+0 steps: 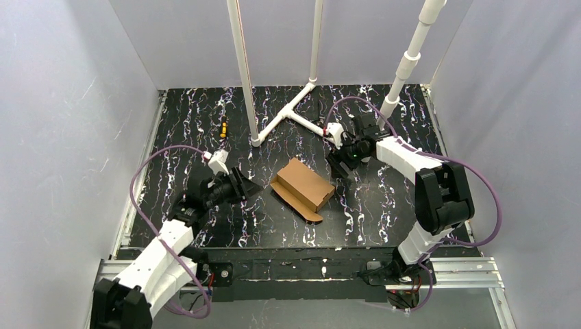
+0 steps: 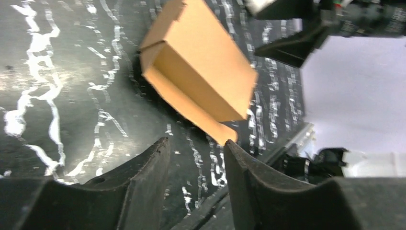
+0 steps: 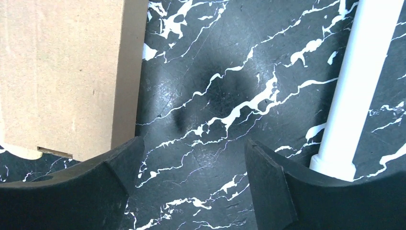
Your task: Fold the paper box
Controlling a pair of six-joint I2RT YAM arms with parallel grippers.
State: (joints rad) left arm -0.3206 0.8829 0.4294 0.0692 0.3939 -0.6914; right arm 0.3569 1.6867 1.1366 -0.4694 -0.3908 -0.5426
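Note:
The paper box (image 1: 305, 185) lies in the middle of the black marbled table as a small brown rectangular box, with one long flap (image 1: 299, 205) spread flat along its near side. My left gripper (image 1: 252, 186) hovers just left of it, open and holding nothing. In the left wrist view the box (image 2: 196, 72) lies beyond the open left gripper (image 2: 197, 143), its flap tip close to the right fingertip (image 2: 232, 148). My right gripper (image 1: 340, 163) stands open just right of the box's far end. In the right wrist view the box (image 3: 62, 72) sits beside the left fingertip (image 3: 129, 153) of the right gripper (image 3: 194, 143).
A white pipe frame (image 1: 288, 113) rises from the back of the table, with one pipe (image 3: 354, 91) close to the right gripper's right finger. A small yellow and black tool (image 1: 223, 127) lies at the back left. Grey walls enclose the table on three sides.

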